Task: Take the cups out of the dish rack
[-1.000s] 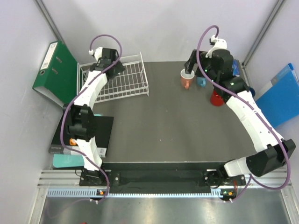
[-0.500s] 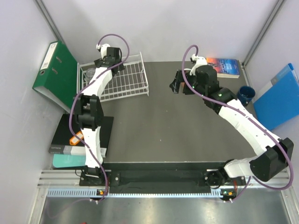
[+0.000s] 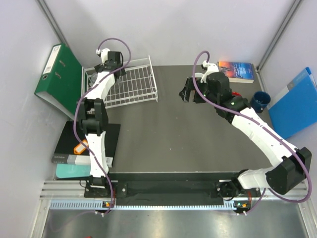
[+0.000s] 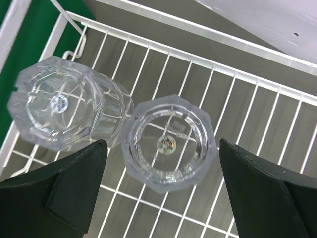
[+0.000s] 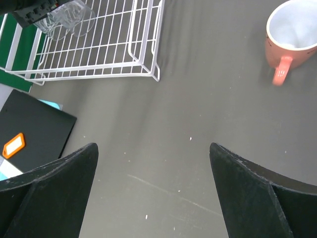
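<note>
Tumblers (image 5: 72, 20), two clear glass ones, sit touching each other in the far left corner of the rack (image 3: 131, 87), which stands on the table (image 3: 188, 144) just beside a green binder (image 3: 59, 74). From the left wrist camera we look down onto both closed bases: the left tumbler (image 4: 64, 106) is against the rack's side wire, and the right tumbler (image 4: 168, 141) is nearer the middle. The left gripper (image 4: 162, 144) hangs over that right tumbler with its fingers (image 4: 74, 183) spread wide, one on either side of the glass. We cannot tell whether they touch it.

Further right, the right gripper (image 5: 153, 146) hovers over bare table between the rack and the mugs, its fingers also wide apart and holding nothing. An orange mug (image 5: 292, 32) stands upright on the table beyond it. A book (image 3: 237, 71) lies at the far edge. A dark blue mug (image 3: 258, 100) stands near the right edge, just beside a blue folder (image 3: 297, 101).
</note>
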Tool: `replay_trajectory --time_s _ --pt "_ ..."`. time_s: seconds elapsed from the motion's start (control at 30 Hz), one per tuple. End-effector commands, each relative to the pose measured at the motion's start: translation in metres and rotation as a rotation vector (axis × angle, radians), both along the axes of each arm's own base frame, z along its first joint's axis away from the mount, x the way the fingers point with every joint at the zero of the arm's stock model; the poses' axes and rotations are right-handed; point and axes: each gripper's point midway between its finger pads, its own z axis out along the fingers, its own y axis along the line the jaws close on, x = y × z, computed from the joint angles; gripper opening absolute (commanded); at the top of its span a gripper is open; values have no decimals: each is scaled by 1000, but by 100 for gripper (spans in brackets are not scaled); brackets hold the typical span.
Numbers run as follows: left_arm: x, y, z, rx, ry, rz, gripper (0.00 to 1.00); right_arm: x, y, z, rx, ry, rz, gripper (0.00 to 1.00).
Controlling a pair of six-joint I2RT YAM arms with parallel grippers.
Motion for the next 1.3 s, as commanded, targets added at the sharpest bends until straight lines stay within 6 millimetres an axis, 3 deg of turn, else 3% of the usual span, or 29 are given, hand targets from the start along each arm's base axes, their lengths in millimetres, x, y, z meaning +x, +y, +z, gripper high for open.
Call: replay_trajectory --time_s 0.0,0.03,0.23,0.37,0.4,0.57,0.6,0.63,0.67,0.7,0.77,0.8,0.87,0.9,0.97,1.0,1.07,1.1,1.17,1.2,1.27 --pt "25 2 13 -45 -86 -17 99 -5 5 20 58 -50 6 93" --pt "28 2 3 -53 -74 -21 99 -4 5 19 58 -48 4 93" --pt "38 -1 -7 -116 -85 -52 97 -5 1 10 38 -26 -12 93" --pt "36 -3 -7 -126 -88 -62 62 -3 2 8 35 -20 -16 93" --pt "35 -2 -7 -125 -87 -58 48 -3 3 8 37 -22 -14 93" --pt "26 -1 4 -120 -108 -51 27 -1 4 8 44 -28 -14 92" --pt "23 -1 15 -123 -129 -48 4 -1 3 8 46 -29 -16 93" --pt "20 -1 20 -139 -143 -37 0 -1 4 8 49 -29 -15 93" --pt "16 -3 16 -152 -141 -35 0 -1 5 9 54 -31 -15 92" --pt "13 -5 33 -169 -175 -43 0 -1 5 9 53 -30 -15 93" --pt "7 -15 36 -217 -194 -61 0 1 1 10 50 -28 -49 93" --pt "2 -18 53 -234 -223 -66 0 1 2 10 51 -29 -48 93" --pt "-5 -25 63 -276 -242 -70 0 2 2 13 46 -34 -52 94" --pt "-11 -30 83 -297 -277 -87 0 3 2 14 44 -39 -54 94" --pt "-20 -37 94 -334 -295 -93 0 4 3 16 44 -46 -55 94" --pt "-28 -42 117 -358 -337 -117 0 5 3 15 39 -44 -59 94" --pt "-38 -52 124 -419 -364 -132 0 7 6 18 47 -48 -61 94" --pt "-48 -60 146 -480 -415 -154 0 8 9 18 53 -47 -66 94" --pt "-59 -70 151 -548 -449 -186 0 7 14 18 69 -50 -62 93" --pt "-69 -77 167 -616 -491 -202 0 8 16 20 89 -54 -71 91" --pt "-82 -108 172 -750 -514 -340 0 9 16 19 108 -49 -109 88"
